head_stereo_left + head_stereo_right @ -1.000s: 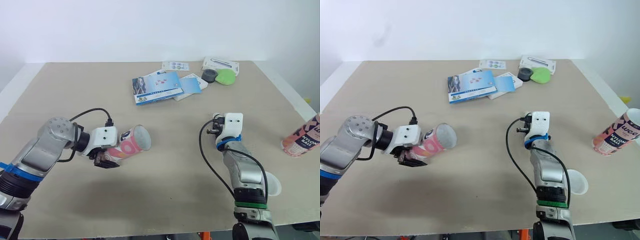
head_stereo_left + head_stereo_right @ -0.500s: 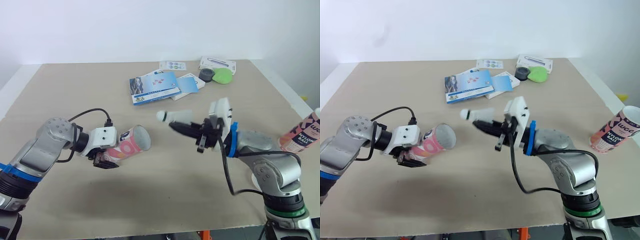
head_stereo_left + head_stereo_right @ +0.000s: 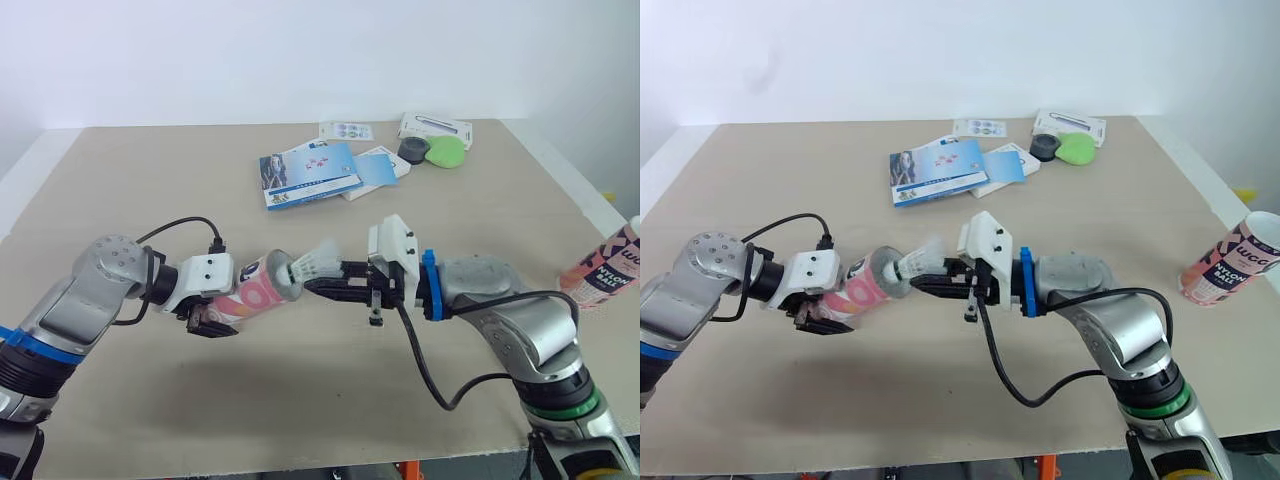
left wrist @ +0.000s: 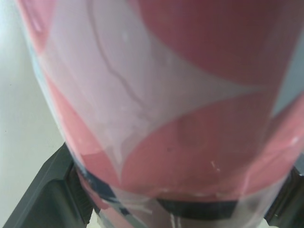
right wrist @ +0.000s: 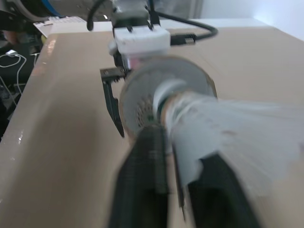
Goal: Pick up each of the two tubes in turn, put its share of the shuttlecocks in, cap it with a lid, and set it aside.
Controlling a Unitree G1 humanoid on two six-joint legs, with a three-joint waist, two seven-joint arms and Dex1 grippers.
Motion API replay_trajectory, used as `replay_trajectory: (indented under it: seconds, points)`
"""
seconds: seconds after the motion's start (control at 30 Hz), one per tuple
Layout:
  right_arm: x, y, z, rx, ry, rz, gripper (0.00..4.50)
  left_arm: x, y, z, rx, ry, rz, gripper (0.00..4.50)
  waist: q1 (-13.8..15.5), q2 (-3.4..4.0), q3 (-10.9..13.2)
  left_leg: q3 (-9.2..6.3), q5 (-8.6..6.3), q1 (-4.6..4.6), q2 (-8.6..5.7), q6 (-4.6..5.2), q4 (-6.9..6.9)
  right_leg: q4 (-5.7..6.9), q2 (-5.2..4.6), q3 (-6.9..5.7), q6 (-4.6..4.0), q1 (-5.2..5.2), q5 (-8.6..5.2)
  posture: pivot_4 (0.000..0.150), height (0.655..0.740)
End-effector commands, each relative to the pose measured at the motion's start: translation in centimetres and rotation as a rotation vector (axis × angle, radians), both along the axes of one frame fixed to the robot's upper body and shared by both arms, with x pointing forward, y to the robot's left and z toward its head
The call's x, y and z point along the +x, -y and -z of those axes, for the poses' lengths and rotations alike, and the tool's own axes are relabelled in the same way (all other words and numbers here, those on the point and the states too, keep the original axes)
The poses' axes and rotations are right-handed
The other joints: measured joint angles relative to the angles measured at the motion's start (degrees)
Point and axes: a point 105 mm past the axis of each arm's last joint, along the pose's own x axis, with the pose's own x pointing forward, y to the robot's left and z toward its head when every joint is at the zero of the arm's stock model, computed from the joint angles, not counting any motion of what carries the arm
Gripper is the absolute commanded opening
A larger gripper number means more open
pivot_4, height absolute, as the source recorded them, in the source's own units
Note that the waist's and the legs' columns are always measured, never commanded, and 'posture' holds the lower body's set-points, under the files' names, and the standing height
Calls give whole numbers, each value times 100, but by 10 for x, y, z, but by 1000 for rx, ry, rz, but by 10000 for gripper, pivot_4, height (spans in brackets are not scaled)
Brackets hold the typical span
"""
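Observation:
A pink and white tube [image 3: 255, 292] lies tilted in my left gripper [image 3: 210, 318], which is shut on its lower end; its open mouth [image 5: 164, 95] faces right. My right gripper [image 3: 322, 287] is shut on a white shuttlecock [image 3: 311, 264], and the cork end sits at the tube's mouth. In the left wrist view the tube's wall [image 4: 166, 104] lies between the two fingers [image 4: 42, 190]. A second pink tube [image 3: 605, 270] stands at the table's right edge.
At the back of the table [image 3: 150, 180] lie blue booklets [image 3: 312, 173], a small card [image 3: 348, 131], a white box [image 3: 438, 128], a dark grey round piece [image 3: 417, 150] and a green pad [image 3: 450, 152]. The front middle of the table is bare.
My right arm has swung left and carried the shuttlecock from mid-air to the mouth of the tube. The left arm and its tube have stayed put.

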Motion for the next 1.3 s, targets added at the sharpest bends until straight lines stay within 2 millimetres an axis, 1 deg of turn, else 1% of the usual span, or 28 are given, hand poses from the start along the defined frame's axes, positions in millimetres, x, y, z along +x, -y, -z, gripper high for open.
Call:
replay_trajectory:
  seconds: [0.03, 0.13, 0.17, 0.23, 0.3, 0.33, 0.37, 0.4, 0.5, 0.53, 0.57, 0.6, 0.63, 0.73, 0.83, 0.87, 0.93, 1.0, 1.07, 1.2, 1.3]
  points:
    - [-5, -3, -16, 18, 42, -37, 25804, 0, 0, -9, -7, 41, 1, 39291, -1, 0, 0, 0, 0, 0, 0, 0, 0, 0, -1, 0, 0, 0, 0, 1500, 7400]
    - [-5, -3, -19, 12, 48, -40, 40635, 0, -1, -9, -7, 42, -6, 39291, 3, 0, 0, -1, 0, 0, 0, 0, 0, 0, -3, -1, 0, 0, 0, 1500, 7400]
    - [-4, -2, -23, 21, 52, -38, 44903, 0, 0, -9, -9, 43, -7, 39291, 3, 0, 0, -1, 0, 0, 0, 0, 0, 0, -4, -2, 0, 0, 0, 1500, 7400]
    - [5, 4, -35, 26, 69, -20, 44903, 0, 0, -9, -12, 43, -8, 39291, -1, 1, 0, 0, 0, 0, 0, 0, 0, 0, -4, 0, 0, 0, 0, 1500, 7400]
    - [15, 11, -47, 1, 104, -7, 38171, 1, 2, -10, -22, 51, -5, 39291, -3, 2, 1, 4, 0, 2, -1, 0, 1, 1, -4, 4, 1, 0, 3, 1500, 7400]
    - [19, 14, -54, -18, 123, -5, 33273, 3, 3, -12, -31, 64, -5, 39291, 0, 2, 1, 5, 1, 2, -1, 0, 4, 1, -4, 4, 1, -1, 6, 1500, 7400]
    - [22, 16, -58, -31, 135, -5, 29673, 4, 4, -13, -37, 73, -5, 39291, 1, 2, 1, 4, 2, 2, -1, 0, 4, 1, -6, 1, 2, 1, 6, 1500, 7400]
    - [24, 17, -62, -55, 158, -11, 24721, 7, 7, -17, -59, 92, -5, 39291, 3, 1, 1, 4, 2, 2, -1, 0, 6, 1, -6, -1, 2, 2, 6, 1500, 7400]
    - [28, 20, -69, -154, 216, -40, 10780, 11, 13, -22, -93, 110, 1, 39291, 9, 2, 1, 0, 1, -1, -1, 1, 4, 0, -5, -6, -1, 1, 1, 1500, 7400]
    - [28, 21, -68, -202, 227, -56, 5463, 11, 14, -22, -99, 107, 6, 39291, 10, 2, 1, 1, 1, -3, -2, 1, 2, 0, -6, -5, -1, -2, 1, 1500, 7400]
    - [30, 21, -67, -260, 244, -71, 2249, 12, 15, -22, -104, 105, 7, 39291, 10, 3, 2, 1, 1, -4, -2, 1, 2, 0, -5, -5, -1, -3, 0, 1500, 7400]
    - [30, 20, -65, -314, 260, -96, 380, 12, 16, -21, -107, 103, 10, 39291, 11, 4, 2, 3, 0, -4, -2, 2, 1, 0, -6, -3, -1, -6, -1, 1500, 7400]
    - [30, 19, -64, -352, 270, -113, 380, 12, 17, -21, -108, 102, 12, 39291, 3, 3, 2, 3, 0, -4, -2, 2, -1, 0, -6, -3, -1, -8, -1, 1500, 7400]
    - [33, 7, -60, -433, 303, -164, 380, 12, 18, -20, -108, 98, 15, 39291, -16, 3, 2, 10, -2, -3, 0, 4, -3, 0, -2, 3, -5, -13, -2, 1500, 7400]
    - [35, -15, -42, -502, 334, -229, 380, 12, 19, -18, -107, 90, 18, 39291, -18, 3, 2, 6, -2, -3, 2, 4, -3, 3, 6, 0, -13, -16, 1, 1500, 7400]
    - [35, -19, -39, -510, 339, -239, 380, 12, 19, -18, -106, 89, 18, 39291, -17, 3, 2, 7, -2, -3, 4, 4, -3, 4, 10, 1, -17, -17, 4, 1500, 7400]
    - [36, -29, -31, -508, 333, -258, 380, 11, 18, -17, -103, 85, 18, 39291, -9, 3, 2, 2, -1, -8, 5, 3, -2, 5, 10, -3, -19, -22, 4, 1500, 7400]
    - [35, -43, -17, -513, 331, -286, 380, 10, 18, -15, -101, 79, 17, 39291, -1, 2, 1, 0, 0, -25, 7, 2, 2, 9, 6, -5, -19, -37, 5, 1500, 7400]
    - [33, -53, -10, -516, 342, -304, 380, 8, 18, -14, -99, 73, 18, 39291, -1, 2, 1, -4, 1, -47, 8, 0, 10, 13, 1, -6, -24, -56, 12, 1500, 7400]
    - [30, -62, -4, -521, 359, -327, 380, 7, 16, -13, -93, 66, 16, 39291, 12, 2, 1, -22, 2, -93, 5, -2, 30, 19, -6, -26, -49, -82, 28, 1500, 7400]
    - [24, -68, 0, -521, 369, -354, 380, 7, 16, -12, -91, 64, 17, 39291, 14, 2, 1, -30, 2, -93, 1, -2, 32, 19, -10, -31, -48, -80, 28, 1500, 7400]
